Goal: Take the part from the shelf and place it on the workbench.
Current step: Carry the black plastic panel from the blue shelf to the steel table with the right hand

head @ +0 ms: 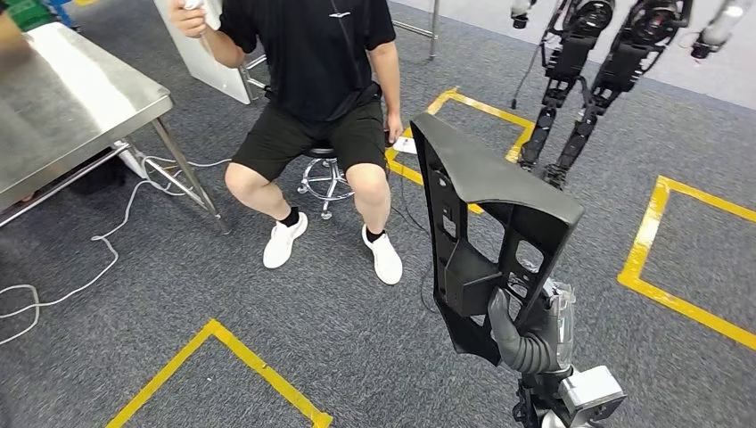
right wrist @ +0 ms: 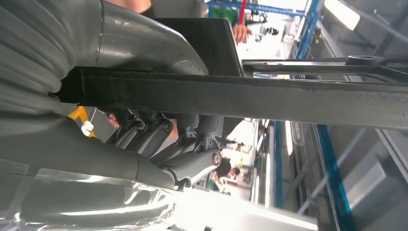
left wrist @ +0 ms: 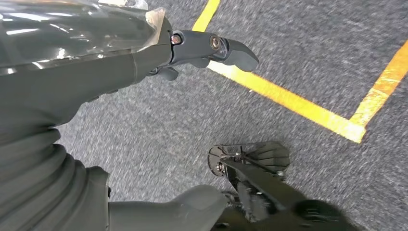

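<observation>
- Grey speckled carpet (head: 294, 330) marked with yellow tape lines (head: 258, 366) covers the floor in the head view; a brushed steel workbench (head: 62, 116) stands at far left on angled legs, white cables (head: 80, 259) trailing beneath it.
- Right hand (head: 526, 334), low at right, grips the part (head: 481, 223), a matte black moulded plastic panel with ribs and cut-out windows; grey fingers wrap its lower edge.
- Long axis of the part runs near upright, its broad end raised and tipped away from the robot, well apart from the workbench.
- Between part and workbench, a person (head: 312, 89) in black clothes and white shoes sits on a stool (head: 325, 178); another robot's dark legs (head: 579, 98) stand at upper right.
- Left wrist view: left hand (left wrist: 144, 57) hangs over the carpet holding nothing, its grey thumb (left wrist: 216, 48) extended; how the other fingers lie cannot be told.
- Right wrist view: fingers (right wrist: 159, 139) curl tight around a flat black bar of the part (right wrist: 288, 98), which crosses the frame; blue framing (right wrist: 332, 183) blurs behind.
</observation>
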`<control>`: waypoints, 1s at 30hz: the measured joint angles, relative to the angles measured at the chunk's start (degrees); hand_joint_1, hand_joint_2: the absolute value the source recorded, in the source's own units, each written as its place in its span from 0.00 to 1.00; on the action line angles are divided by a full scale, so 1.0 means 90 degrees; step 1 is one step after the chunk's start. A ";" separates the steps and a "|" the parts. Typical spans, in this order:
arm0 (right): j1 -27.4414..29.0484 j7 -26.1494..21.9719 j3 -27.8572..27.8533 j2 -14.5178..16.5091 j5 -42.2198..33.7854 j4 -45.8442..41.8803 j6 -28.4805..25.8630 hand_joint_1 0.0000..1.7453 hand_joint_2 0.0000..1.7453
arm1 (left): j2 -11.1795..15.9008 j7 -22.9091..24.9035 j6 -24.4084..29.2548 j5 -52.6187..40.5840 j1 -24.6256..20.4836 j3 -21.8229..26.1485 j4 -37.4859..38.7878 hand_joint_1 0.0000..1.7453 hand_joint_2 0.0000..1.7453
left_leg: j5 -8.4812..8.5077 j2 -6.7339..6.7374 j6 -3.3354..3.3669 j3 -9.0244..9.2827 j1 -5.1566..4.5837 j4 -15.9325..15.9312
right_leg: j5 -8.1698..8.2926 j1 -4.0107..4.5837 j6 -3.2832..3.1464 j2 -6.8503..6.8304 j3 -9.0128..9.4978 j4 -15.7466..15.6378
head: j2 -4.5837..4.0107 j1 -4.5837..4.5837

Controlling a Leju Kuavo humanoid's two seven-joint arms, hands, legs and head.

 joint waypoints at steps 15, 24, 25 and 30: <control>-0.0056 0.0174 -0.0053 0.0074 0.0098 -0.0183 0.0109 1.00 1.00 | 0.0001 -0.0308 -0.0150 -0.0021 -0.0054 0.0001 -0.0010 0.00 1.00 | 0.0948 -0.0074 0.0359 0.1013 -0.0084 -0.1995 | -0.0734 0.0057 0.0118 0.0153 -0.0543 0.1410 | 0.0000 0.0069; -0.0140 0.0209 -0.0080 0.0090 0.0120 -0.0125 0.0131 1.00 1.00 | -0.0001 -0.0276 -0.0084 0.0013 -0.0010 0.0003 -0.0010 0.00 1.00 | 0.0823 -0.0738 0.0140 0.0961 -0.0071 -0.1849 | 0.0092 -0.0017 0.0222 0.0419 -0.0054 -0.0050 | 0.0000 0.0070; -0.0146 0.0208 -0.0081 0.0090 0.0121 -0.0117 0.0132 1.00 1.00 | 0.0001 -0.0275 -0.0075 0.0013 0.0001 0.0004 -0.0010 0.00 1.00 | 0.0809 -0.0720 0.0117 0.0948 -0.0055 -0.1833 | 0.0099 -0.0022 0.0181 0.0372 -0.0043 -0.0057 | 0.0000 0.0067; -0.0138 0.0172 -0.0090 0.0092 0.0118 -0.0091 0.0132 1.00 1.00 | -0.0015 -0.0297 -0.0066 0.0001 -0.0029 0.0002 -0.0010 0.00 1.00 | 0.0159 -0.0047 -0.0043 0.0212 -0.0005 -0.0420 | 0.0037 -0.0012 0.0006 0.0056 0.0041 -0.0079 | 0.0000 -0.0002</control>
